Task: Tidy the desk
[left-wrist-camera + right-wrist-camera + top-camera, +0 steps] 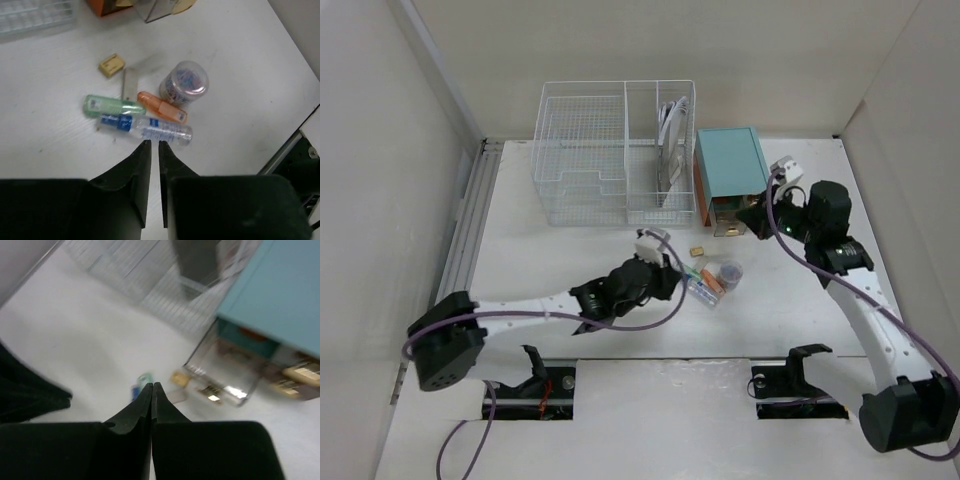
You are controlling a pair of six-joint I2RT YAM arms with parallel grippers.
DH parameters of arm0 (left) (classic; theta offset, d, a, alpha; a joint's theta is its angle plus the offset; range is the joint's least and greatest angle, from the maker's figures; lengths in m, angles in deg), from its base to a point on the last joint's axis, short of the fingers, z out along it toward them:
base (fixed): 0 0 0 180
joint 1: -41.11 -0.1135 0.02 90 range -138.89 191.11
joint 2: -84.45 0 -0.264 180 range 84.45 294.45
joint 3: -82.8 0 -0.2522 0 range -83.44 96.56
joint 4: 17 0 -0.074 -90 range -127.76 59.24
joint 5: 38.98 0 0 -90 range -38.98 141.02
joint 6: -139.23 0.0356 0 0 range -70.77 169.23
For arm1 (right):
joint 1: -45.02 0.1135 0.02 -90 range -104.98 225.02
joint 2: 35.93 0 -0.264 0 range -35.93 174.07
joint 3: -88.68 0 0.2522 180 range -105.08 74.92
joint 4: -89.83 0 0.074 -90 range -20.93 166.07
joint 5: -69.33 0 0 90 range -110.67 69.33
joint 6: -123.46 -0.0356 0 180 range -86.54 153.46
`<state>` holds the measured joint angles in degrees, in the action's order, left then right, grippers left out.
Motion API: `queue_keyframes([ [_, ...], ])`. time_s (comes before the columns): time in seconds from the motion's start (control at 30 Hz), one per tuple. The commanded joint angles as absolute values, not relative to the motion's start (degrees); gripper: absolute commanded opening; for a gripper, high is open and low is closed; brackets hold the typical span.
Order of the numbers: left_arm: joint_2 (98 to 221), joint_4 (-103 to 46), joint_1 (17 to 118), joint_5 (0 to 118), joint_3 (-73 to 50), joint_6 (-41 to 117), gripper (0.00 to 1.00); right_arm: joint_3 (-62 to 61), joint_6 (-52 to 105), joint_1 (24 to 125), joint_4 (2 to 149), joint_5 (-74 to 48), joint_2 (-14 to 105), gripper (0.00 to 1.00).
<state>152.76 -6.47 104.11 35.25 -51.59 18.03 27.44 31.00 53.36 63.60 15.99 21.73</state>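
Note:
The white desk [565,260] holds a small cluster of items at centre right. In the left wrist view these are a clear tube with a blue label [147,128], an orange highlighter [162,107], a green highlighter [107,106], a round jar of coloured clips [184,81], a tan eraser [111,65] and a pale flat stick [130,84]. My left gripper [151,143] hovers just short of the clear tube, its jaws almost together and empty. My right gripper [152,385] is shut and empty, up by the teal drawer box [730,165], whose clear drawer [225,375] stands open.
A white wire basket [615,150] with papers in its right section stands at the back, left of the teal box. A ribbed metal rail [470,215] runs along the left edge. White walls close in the sides and back. The right wrist view is blurred.

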Motion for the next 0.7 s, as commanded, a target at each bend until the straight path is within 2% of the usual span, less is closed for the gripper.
queue_keyframes([
  [0.0,160.4,-0.1,105.5,38.8,-41.7,28.3,0.08,20.9,40.0,53.2,62.3,1.7,19.5,0.05],
  [0.03,164.9,-0.1,105.5,39.3,-39.9,29.5,0.03,20.2,40.7,53.2,62.3,0.3,19.0,0.21],
  [0.07,167.0,-0.1,106.1,39.3,-38.1,30.6,0.0,18.7,42.3,53.2,61.7,-0.3,19.0,0.41],
  [0.13,171.0,-0.1,106.8,41.6,-33.3,33.1,0.01,18.0,42.9,53.2,61.7,-2.7,17.6,0.55],
  [0.17,174.5,-0.1,106.8,41.6,-31.9,33.8,0.06,18.0,42.9,53.2,61.7,-3.8,17.0,0.65],
  [0.2,176.1,-0.1,106.8,42.9,-30.6,33.8,0.17,18.0,42.9,53.2,62.3,-5.2,15.8,0.65],
  [0.23,177.5,-0.1,106.8,42.9,-28.4,34.4,0.23,18.0,42.9,53.2,62.3,-6.3,15.8,0.65],
  [0.3,181.3,-0.1,106.8,43.5,-26.5,34.4,0.48,18.0,42.9,53.2,62.3,-7.9,15.1,0.65],
  [0.43,186.4,-2.3,107.3,45.3,-21.8,34.9,0.61,18.0,42.9,53.2,62.3,-10.2,12.7,0.67],
  [0.67,192.8,-6.2,107.3,45.8,-15.3,36.7,0.72,18.0,42.3,53.2,61.7,-13.0,10.9,0.69],
])
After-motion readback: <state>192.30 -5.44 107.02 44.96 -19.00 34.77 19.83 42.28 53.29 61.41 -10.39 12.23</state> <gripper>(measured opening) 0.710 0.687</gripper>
